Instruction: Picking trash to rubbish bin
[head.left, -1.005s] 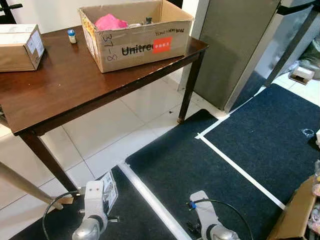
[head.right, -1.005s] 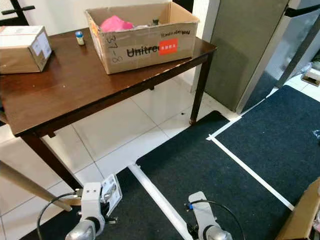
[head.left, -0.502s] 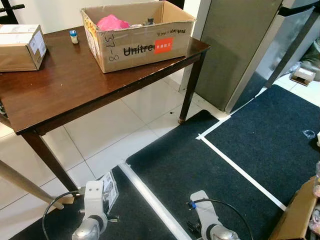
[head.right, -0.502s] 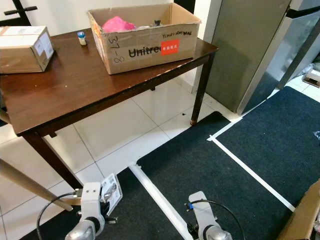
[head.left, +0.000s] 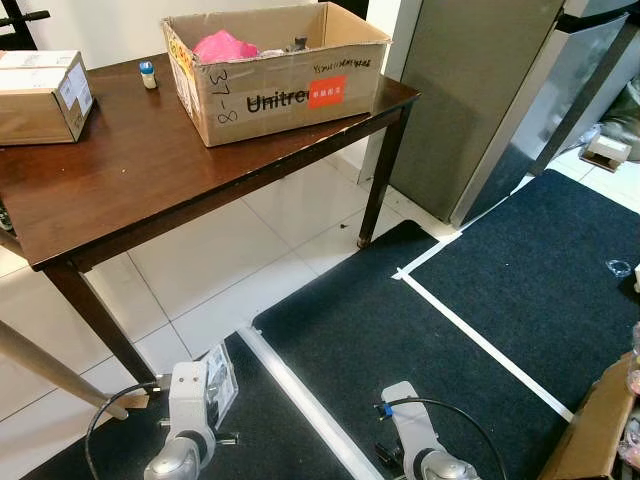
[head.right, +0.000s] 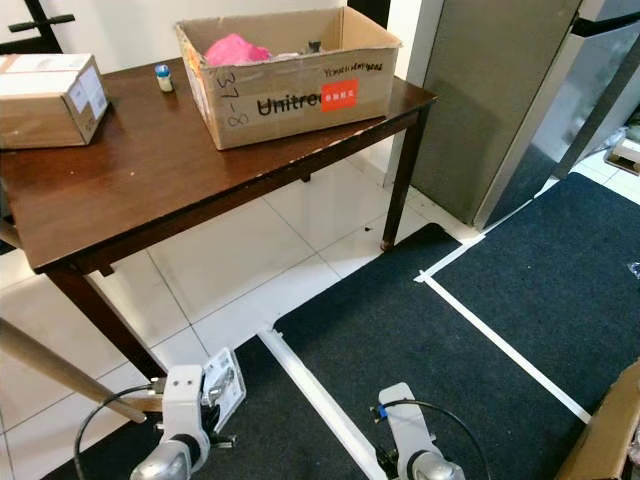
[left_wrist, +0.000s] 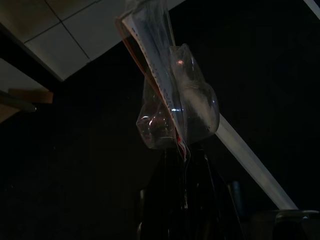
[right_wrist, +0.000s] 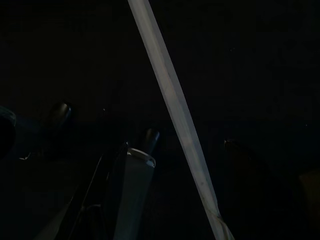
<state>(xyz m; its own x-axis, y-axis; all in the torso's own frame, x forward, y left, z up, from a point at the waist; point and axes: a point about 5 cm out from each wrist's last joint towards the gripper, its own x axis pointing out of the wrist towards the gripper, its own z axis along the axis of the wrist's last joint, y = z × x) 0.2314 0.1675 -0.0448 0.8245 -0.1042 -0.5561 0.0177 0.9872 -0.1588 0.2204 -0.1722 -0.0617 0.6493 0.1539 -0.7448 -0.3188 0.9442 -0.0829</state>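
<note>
The left hand (left_wrist: 182, 165) pinches a clear bag (left_wrist: 172, 100); ahead, the bench (head.left: 130, 170) carries two boxes (head.left: 275, 65) and one bottle (head.left: 147, 73).

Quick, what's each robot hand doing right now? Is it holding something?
Left end effector: shut on a clear plastic bag that hangs over the dark mat.
Right end effector: over the dark mat, holding nothing.

dark wood table (head.left: 120, 180) | open cardboard box (head.left: 275, 85) on it, pink stuff (head.left: 222, 44) inside | small bottle (head.left: 147, 73) beside it | closed box (head.left: 40, 95) further left | dark mats (head.left: 400, 340), white tape (head.left: 480, 340)
</note>
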